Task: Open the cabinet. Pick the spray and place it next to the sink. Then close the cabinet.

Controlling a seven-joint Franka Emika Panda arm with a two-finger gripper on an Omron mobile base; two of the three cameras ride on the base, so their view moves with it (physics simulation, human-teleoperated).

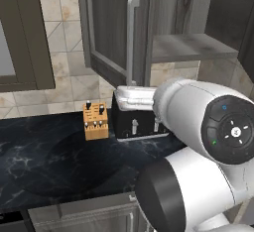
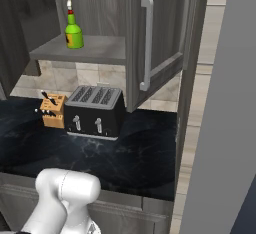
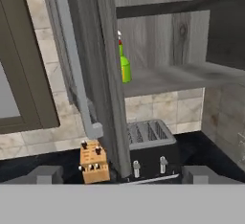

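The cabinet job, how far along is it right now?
Done: both cabinet doors stand open, one door swung out over the counter. In hand: nothing; the gripper faces the shelf with its jaws open and empty. Left: the spray is upright on the shelf, so picking it, setting it next to the sink and closing the doors all remain.

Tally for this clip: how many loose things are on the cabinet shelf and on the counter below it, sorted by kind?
Spray bottle, on the cabinet shelf: 1
Toaster, on the counter: 1
Knife block, on the counter beside the toaster: 1
Total: 3
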